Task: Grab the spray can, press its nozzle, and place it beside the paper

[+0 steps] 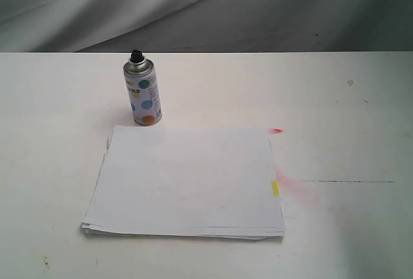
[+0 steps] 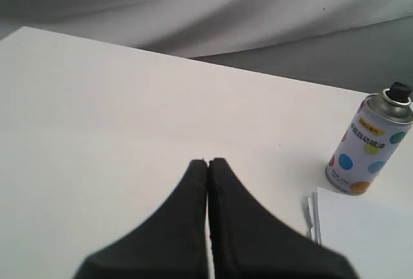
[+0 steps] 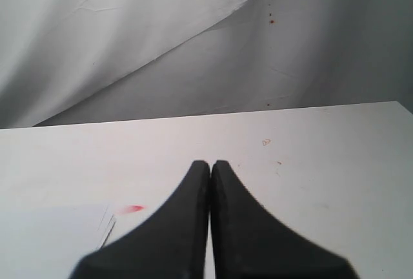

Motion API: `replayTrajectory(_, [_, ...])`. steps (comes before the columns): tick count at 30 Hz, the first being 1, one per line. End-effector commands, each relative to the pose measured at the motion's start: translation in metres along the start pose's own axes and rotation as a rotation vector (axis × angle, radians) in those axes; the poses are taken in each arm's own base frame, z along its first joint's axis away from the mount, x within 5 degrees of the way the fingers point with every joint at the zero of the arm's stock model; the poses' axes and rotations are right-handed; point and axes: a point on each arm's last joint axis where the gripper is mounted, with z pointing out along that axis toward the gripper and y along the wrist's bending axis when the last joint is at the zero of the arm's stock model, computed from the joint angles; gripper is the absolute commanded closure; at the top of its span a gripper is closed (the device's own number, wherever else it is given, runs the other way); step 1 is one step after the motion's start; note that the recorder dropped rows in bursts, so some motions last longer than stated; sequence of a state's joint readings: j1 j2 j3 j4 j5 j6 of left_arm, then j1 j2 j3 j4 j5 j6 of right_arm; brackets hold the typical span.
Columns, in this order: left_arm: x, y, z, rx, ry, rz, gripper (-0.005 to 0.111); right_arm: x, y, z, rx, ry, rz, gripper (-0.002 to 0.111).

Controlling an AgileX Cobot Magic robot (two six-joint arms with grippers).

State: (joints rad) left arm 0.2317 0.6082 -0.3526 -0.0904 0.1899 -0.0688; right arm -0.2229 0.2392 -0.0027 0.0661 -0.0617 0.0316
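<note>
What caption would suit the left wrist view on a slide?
Shut left end effector over the white table, dotted spray can standing upright near the paper stack.

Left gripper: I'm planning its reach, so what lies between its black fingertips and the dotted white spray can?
Only bare white tabletop separates the left gripper from the spray can, as the left wrist view shows.

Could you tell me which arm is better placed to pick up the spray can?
Probably the left: the spray can stands upright on the exterior view's left, by the far left corner of the paper, and only the left wrist view shows it. Its jaws are shut and must open.
</note>
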Motion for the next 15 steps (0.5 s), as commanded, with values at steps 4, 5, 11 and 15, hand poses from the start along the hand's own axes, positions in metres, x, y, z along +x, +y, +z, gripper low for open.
replayTrajectory(4, [-0.012,-0.002,0.0241,-0.011,0.093,-0.064,0.105,0.0,-0.0006,0.0001,0.007,-0.007,-0.012,0.108])
replayTrajectory(5, [-0.0116,-0.0019,0.0251,-0.012,0.098,-0.066,0.105,0.0,-0.0006,0.0001,0.007,-0.007,-0.012,0.108])
replayTrajectory(11, [-0.0112,-0.0019,0.0251,-0.013,0.103,-0.071,0.105,0.0,-0.0006,0.0001,0.007,-0.007,-0.012,0.108])
replayTrajectory(15, [-0.0116,-0.0019,0.0251,-0.012,0.098,-0.071,0.105,0.0,-0.0006,0.0001,0.007,-0.007,-0.012,0.108])
